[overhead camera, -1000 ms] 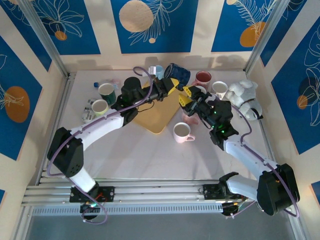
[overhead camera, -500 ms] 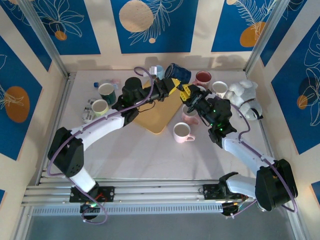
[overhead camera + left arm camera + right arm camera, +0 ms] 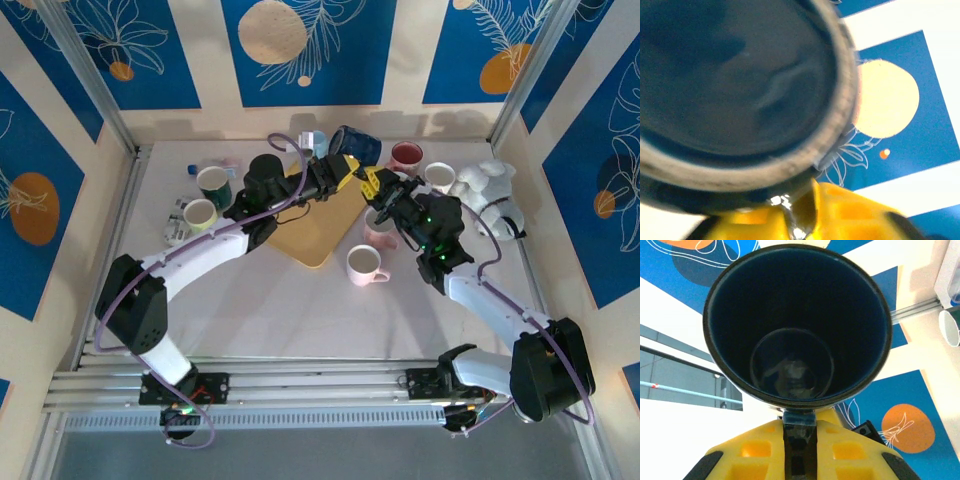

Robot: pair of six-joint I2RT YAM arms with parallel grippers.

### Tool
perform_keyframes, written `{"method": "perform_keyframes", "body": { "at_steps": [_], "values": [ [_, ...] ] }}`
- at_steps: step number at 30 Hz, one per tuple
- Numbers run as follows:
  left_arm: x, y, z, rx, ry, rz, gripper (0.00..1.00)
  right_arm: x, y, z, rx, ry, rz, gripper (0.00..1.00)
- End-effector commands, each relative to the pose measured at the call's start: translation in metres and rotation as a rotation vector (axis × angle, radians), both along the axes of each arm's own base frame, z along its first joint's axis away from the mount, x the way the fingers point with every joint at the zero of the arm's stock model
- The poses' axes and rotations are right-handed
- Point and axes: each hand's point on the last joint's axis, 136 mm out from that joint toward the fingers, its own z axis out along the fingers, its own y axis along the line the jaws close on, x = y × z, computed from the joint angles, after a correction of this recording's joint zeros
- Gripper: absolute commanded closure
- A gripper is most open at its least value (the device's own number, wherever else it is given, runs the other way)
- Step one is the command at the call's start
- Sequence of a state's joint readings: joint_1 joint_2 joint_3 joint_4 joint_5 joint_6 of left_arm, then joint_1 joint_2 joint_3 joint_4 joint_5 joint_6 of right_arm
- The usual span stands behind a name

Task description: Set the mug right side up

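Right pincer (image 3: 372, 184) has come up and back from over the pink mugs and narrowed since a second ago; it now sits at the mouth of the dark blue mug (image 3: 356, 146). Left arm and the mug have hardly shifted.

Mug is up in the air above the far edge of the yellow tray (image 3: 312, 238), off the counter (image 3: 270, 300), between the two pincers. It's tipped, not upright: the right wrist view looks straight down the open mouth to the bottom inside.

Right pincer: narrow, the mug's handle pinched between its yellow fingers (image 3: 760, 450).

Left pincer (image 3: 345, 171): on the mug from the opposite side, with the mug's handle running down between its yellow fingers (image 3: 855, 210). Wrist view is blurred and too close, so I cannot tell if it's clamped or slack.

Elsewhere on the counter: pink mug (image 3: 365, 264) upright near the tray, red mug (image 3: 406, 156) and white mug (image 3: 438, 177) at the back, two green mugs (image 3: 212, 184) on the left, plush toy (image 3: 487, 190) on the right.
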State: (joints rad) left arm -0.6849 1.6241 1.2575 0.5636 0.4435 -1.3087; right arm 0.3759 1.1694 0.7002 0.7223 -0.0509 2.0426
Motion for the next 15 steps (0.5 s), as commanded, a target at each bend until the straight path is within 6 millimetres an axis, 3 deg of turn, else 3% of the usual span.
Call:
{"method": "perform_keyframes", "body": {
  "at_steps": [1,6,15],
  "values": [
    [-0.027,0.003,0.040,-0.035,-0.144,-0.078,0.58,0.003,-0.006,0.036,-0.050,-0.142,-0.024,1.00],
    [-0.027,0.016,0.032,0.006,-0.120,-0.089,0.45,0.001,-0.014,0.047,-0.131,-0.225,-0.030,1.00],
    [-0.040,0.061,0.021,0.142,-0.177,-0.104,0.42,-0.016,-0.050,0.041,-0.411,-0.285,-0.071,1.00]
  ]
}}
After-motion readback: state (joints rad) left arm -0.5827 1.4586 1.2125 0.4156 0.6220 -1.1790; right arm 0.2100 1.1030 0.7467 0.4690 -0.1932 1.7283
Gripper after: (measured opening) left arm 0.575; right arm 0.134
